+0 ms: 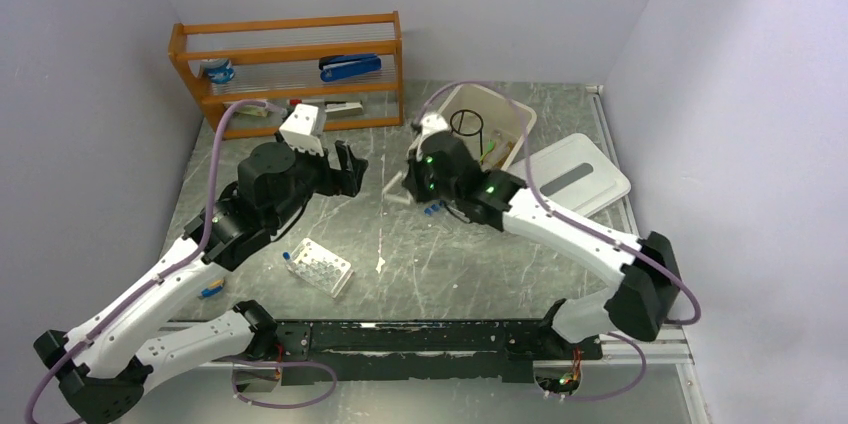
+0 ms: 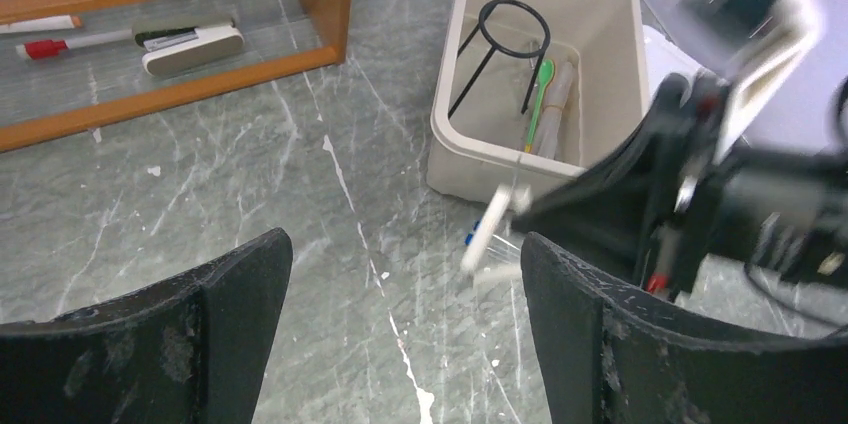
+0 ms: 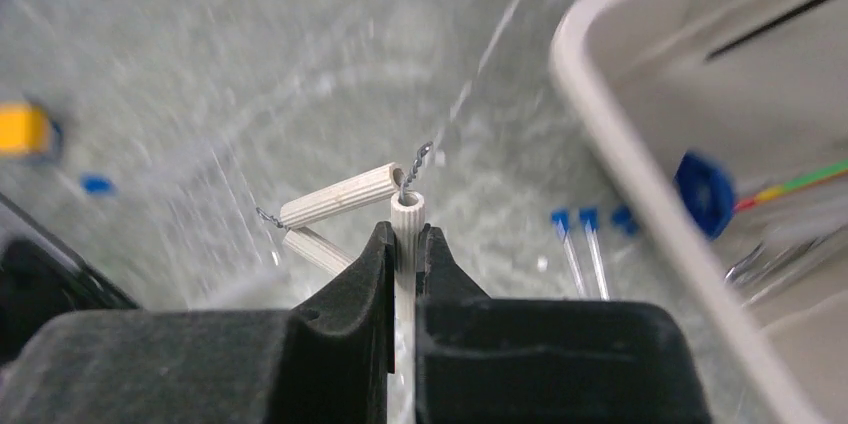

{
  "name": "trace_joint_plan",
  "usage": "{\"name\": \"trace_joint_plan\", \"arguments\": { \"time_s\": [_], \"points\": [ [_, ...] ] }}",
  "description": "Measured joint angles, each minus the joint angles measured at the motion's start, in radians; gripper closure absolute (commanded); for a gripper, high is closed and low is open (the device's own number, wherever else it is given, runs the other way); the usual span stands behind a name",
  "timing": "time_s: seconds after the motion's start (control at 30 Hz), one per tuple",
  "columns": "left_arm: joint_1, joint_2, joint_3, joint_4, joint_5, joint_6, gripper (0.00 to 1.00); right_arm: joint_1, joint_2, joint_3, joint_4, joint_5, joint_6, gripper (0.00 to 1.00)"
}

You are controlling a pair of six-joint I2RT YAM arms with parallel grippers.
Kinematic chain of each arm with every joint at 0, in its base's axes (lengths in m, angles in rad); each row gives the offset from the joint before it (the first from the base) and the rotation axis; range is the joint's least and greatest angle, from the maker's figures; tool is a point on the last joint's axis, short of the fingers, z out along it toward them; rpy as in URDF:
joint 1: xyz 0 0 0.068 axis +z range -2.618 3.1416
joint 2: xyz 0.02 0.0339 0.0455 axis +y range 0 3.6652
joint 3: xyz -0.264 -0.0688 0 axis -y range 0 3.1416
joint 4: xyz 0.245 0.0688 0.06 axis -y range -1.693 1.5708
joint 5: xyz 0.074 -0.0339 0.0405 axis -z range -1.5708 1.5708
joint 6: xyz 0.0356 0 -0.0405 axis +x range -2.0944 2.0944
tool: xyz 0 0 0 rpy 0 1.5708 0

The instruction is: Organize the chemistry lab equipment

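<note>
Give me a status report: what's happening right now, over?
Right tool shut on white triangle, beside bin. Left tool open, empty. Black wire tripod already in bin; blue-capped vials lying loose outside it.

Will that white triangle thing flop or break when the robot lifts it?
Probably a bit wobbly: the white triangle is ribbed tubes strung on twisted wire, and the right gripper pinches only one tube. It looks thin and light. The tubes look like ceramic, so a drop might chip them.
</note>
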Motion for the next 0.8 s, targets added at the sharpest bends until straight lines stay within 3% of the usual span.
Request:
{"name": "trace_joint_plan", "arguments": {
  "time_s": [0.17, 0.37, 0.8],
  "points": [
    [0.0, -0.007, 0.011, 0.0, -0.009, 0.006, 0.12, -0.138, -0.048, 0.081, 0.076, 0.041, 0.024, 1.0],
    [0.0, -0.003, 0.01, -0.001, -0.009, 0.006, 0.12, -0.326, 0.01, 0.131, 0.078, 0.074, 0.062, 1.0],
    [0.0, 0.03, -0.014, 0.009, 0.003, 0.006, 0.12, -0.346, 0.259, 0.148, 0.043, 0.02, 0.072, 1.0]
  ]
}}
